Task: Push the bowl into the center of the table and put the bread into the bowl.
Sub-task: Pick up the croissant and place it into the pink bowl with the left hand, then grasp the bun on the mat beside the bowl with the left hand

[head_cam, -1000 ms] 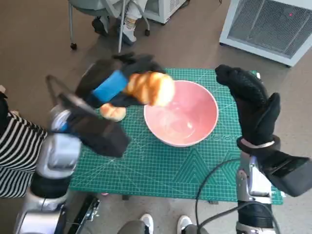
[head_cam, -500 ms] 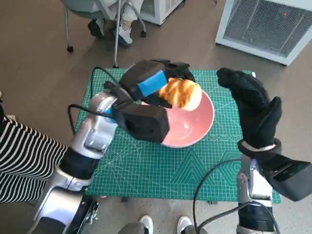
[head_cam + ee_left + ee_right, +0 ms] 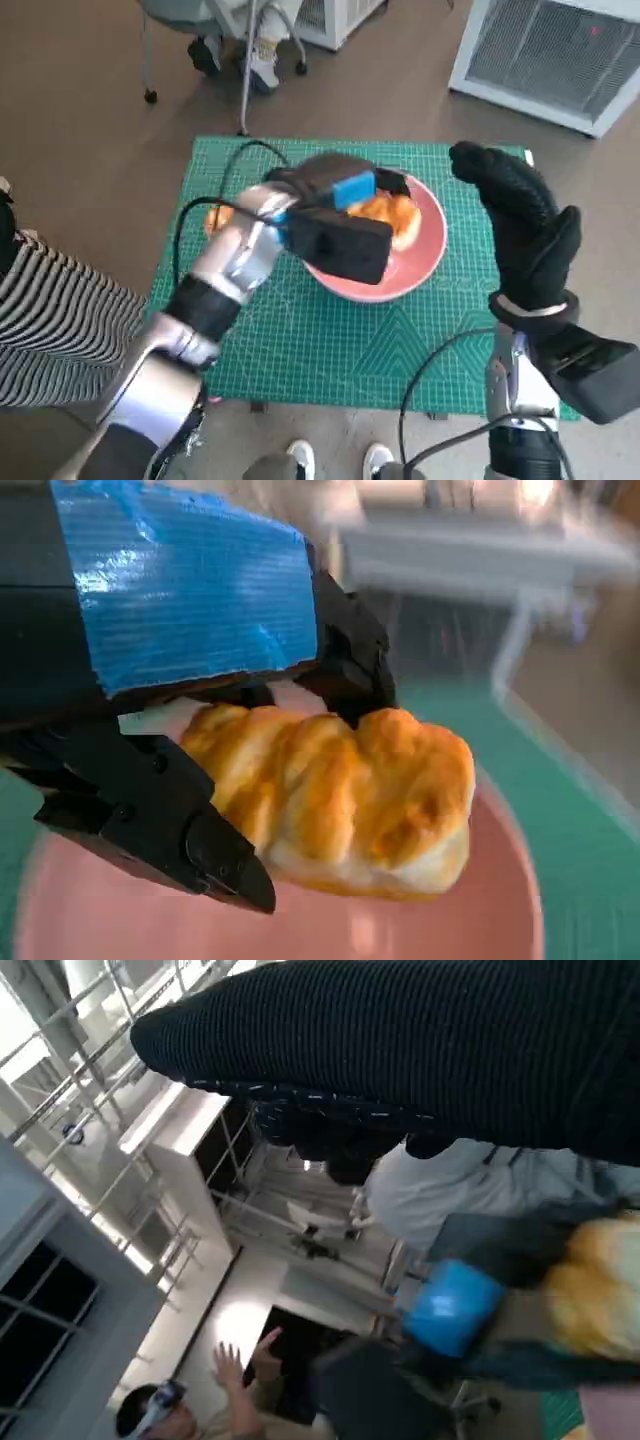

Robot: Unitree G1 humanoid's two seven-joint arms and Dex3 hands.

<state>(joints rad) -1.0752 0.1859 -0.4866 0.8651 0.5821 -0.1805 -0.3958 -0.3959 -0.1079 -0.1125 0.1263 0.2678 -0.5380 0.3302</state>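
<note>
**Bread over bowl: release pending**

Green cutting mat [image 3: 300, 330] covers the small surface, which stands on a brown floor with a white ventilated cabinet [image 3: 560, 60] at the far right and a wheeled chair [image 3: 240, 40] at the far edge.

Change since the previous second: I have swung the left hand [image 3: 345, 195] from the mat's left side across to the pink bowl [image 3: 425, 250]. One second ago the bread was held beside the bowl's left rim; now it sits inside the rim line. The bowl lies roughly mid-mat, slightly toward the far right, in much the same place throughout.

Current state:
1. Left hand grips the bread [image 3: 340, 795]. In the left wrist view the fingers [image 3: 150, 810] clamp the loaf from both sides, with the pink bowl directly beneath it.
2. Right hand [image 3: 515, 225] is raised just right of the bowl, flat, fingers extended, holding nothing and not touching the bowl.
3. A second piece of bread [image 3: 215, 215] shows on the mat behind the left forearm, at the left side.

Assessment: the push step looks complete and the placing step is nearly done. I judge that only the release remains. The bread does not yet rest on the bowl's floor.

Markings: I can read no brand, label or writing. The mat carries printed grid lines only; the blue tape [image 3: 180, 590] on the left hand is blank.

A person with raised hand [image 3: 225, 1365] appears in the right wrist view.
</note>
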